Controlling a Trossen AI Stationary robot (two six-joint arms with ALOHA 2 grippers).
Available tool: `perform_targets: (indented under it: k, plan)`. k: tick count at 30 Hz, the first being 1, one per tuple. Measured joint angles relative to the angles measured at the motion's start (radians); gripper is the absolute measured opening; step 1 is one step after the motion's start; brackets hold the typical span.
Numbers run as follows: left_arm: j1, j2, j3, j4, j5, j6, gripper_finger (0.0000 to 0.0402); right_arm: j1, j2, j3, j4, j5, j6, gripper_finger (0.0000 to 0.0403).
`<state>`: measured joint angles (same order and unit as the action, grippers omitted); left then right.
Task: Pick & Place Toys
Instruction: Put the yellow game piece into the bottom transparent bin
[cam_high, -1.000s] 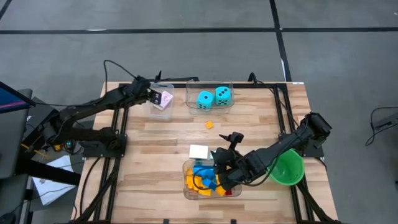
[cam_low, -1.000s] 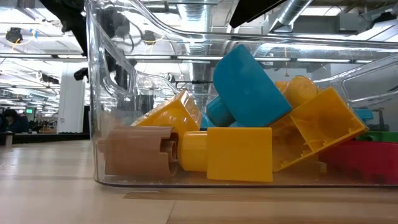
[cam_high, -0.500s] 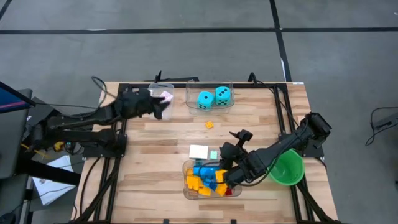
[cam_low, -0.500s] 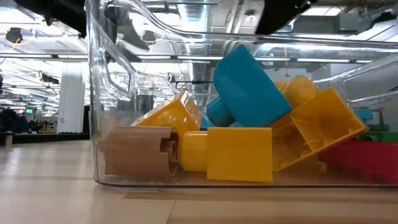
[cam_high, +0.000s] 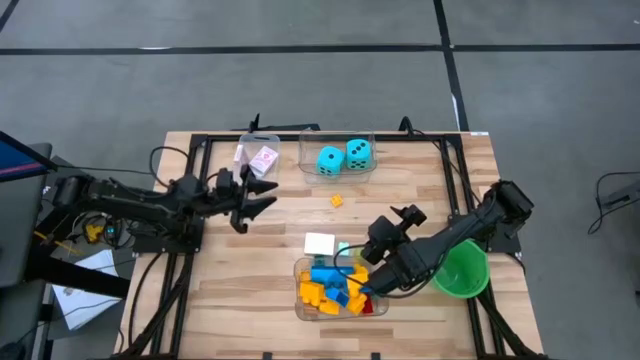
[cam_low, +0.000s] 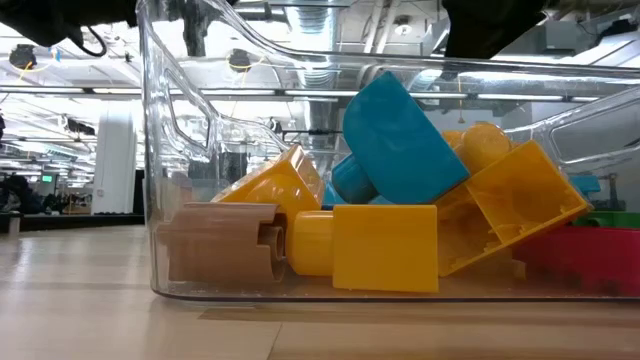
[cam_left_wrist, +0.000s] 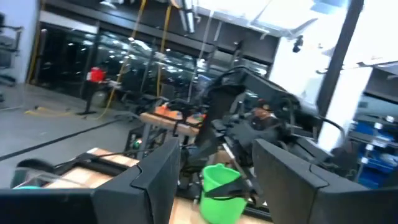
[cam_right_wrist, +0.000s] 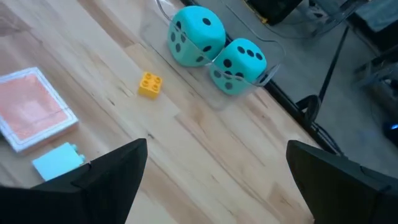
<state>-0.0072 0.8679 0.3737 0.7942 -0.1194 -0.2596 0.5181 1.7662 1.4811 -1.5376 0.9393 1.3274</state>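
A clear tub (cam_high: 300, 300) near the table's front holds several bricks, blue (cam_low: 400, 140) and yellow (cam_low: 385, 245) among them. Just beyond it a pink-backed card (cam_right_wrist: 31, 109) and a cyan brick (cam_right_wrist: 59, 162) lie flat on the wood. A small yellow brick (cam_right_wrist: 149, 84) sits alone mid-table. Two cyan dice (cam_right_wrist: 196, 34) rest in a tub at the far edge. Another pink card (cam_high: 262, 158) lies in a small tub to their left. My left gripper (cam_high: 264, 198) hovers open at the table's left, pointing right. My right gripper (cam_high: 362, 262) hangs open over the brick tub's far right corner.
A green round bowl (cam_high: 462, 270) stands at the table's right edge, beside my right arm. Black frame rails (cam_high: 195, 230) run along the left and right sides. Bare wood lies between the dice tub and the brick tub.
My left gripper has drawn back from the small far tub toward the table's front and slightly right, and tipped up from pointing down to about level; the pink card stays in that tub. My right gripper has turned about over the brick tub and shifted a little toward the right edge.
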Motion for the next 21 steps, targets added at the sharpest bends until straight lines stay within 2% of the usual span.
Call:
perform_targets:
  k: [3, 7, 11, 13, 15, 21]
  plan:
    - [-0.009, -0.001, 0.000, 0.000, 0.003, 0.021, 0.0205, -0.019, 0.000, 0.000, 0.026, 0.000, -0.004, 0.0377]
    - [-0.009, -0.001, 0.000, 0.007, -0.004, 0.021, 0.0213, -0.085, 0.000, 0.000, 0.143, -0.030, -0.102, 0.0377]
    - [-0.009, -0.001, 0.000, 0.020, -0.008, 0.020, 0.0219, -0.201, 0.000, -0.016, 0.422, -0.119, -0.373, 0.0377]
    - [-0.009, -0.001, 0.000, 0.017, -0.008, 0.018, 0.0221, -0.273, 0.000, -0.043, 0.598, -0.200, -0.530, 0.0377]
    - [-0.009, -0.001, 0.000, 0.017, -0.008, 0.017, 0.0221, -0.345, 0.000, -0.063, 0.711, -0.291, -0.621, 0.0377]
    - [-0.008, -0.001, 0.000, 0.015, -0.011, 0.017, 0.0221, -0.494, 0.009, -0.144, 0.839, -0.371, -0.647, 0.0377]
